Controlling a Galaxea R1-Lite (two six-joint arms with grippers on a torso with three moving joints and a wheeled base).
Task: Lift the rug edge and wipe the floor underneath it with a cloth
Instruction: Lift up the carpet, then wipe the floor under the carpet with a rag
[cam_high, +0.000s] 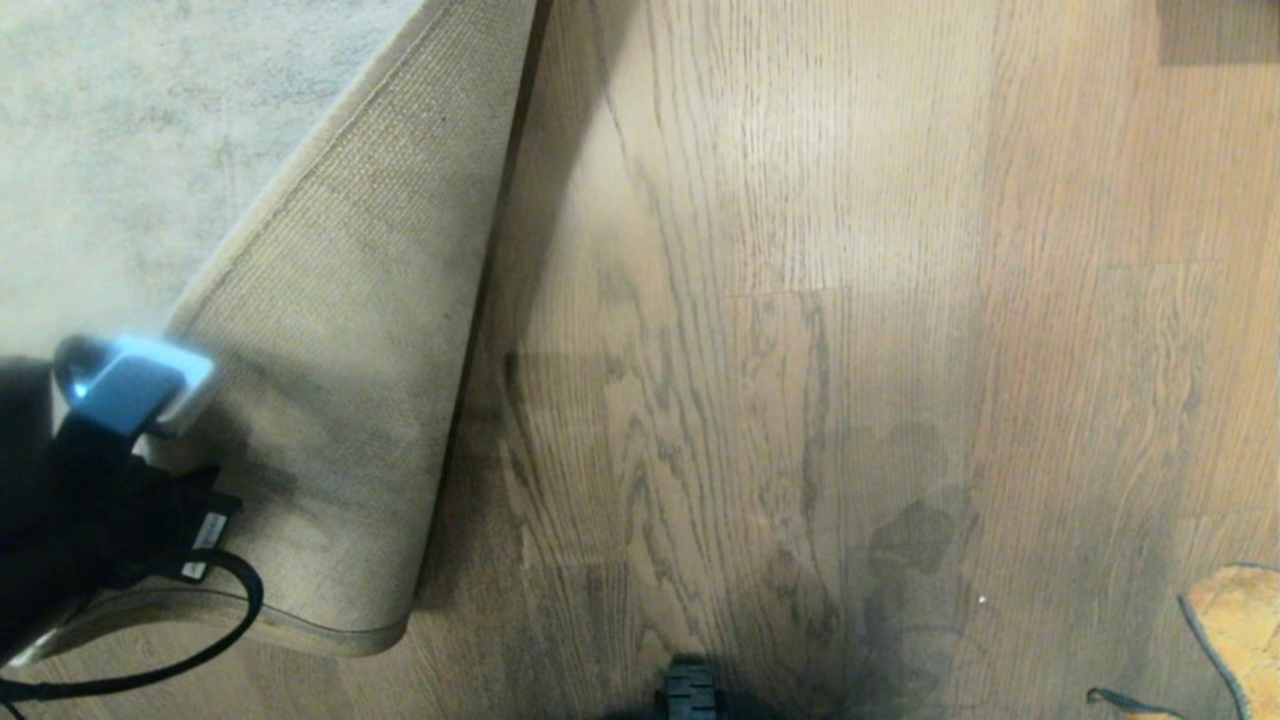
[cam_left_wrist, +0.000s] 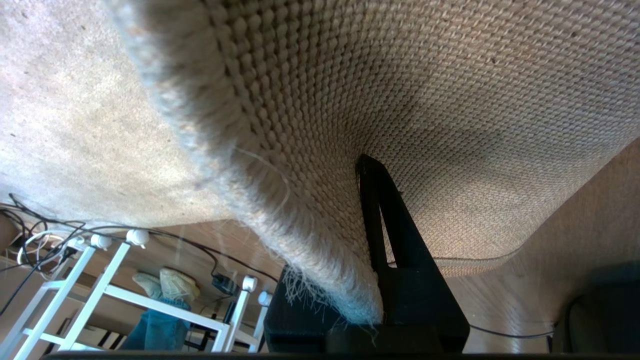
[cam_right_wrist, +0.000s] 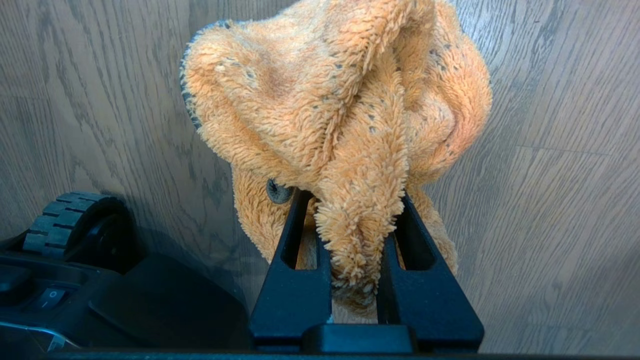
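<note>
Head view: rug edge (cam_high: 480, 300) near-vertical, upturned

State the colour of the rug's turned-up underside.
Tan, coarse-woven backing; the left wrist view shows it best.

White metal rack (cam_left_wrist: 107, 295) with round knobs on its posts, tangled dark cables (cam_left_wrist: 35, 225) near it, blue-clad legs and pale shoes (cam_left_wrist: 167, 287) of a person behind the bars

Rug edge (cam_high: 400, 300) folding back, showing tan woven backing; orange fuzzy cloth (cam_right_wrist: 345, 115) hanging bunched above brown wood-grain floor (cam_high: 850, 300)
</note>
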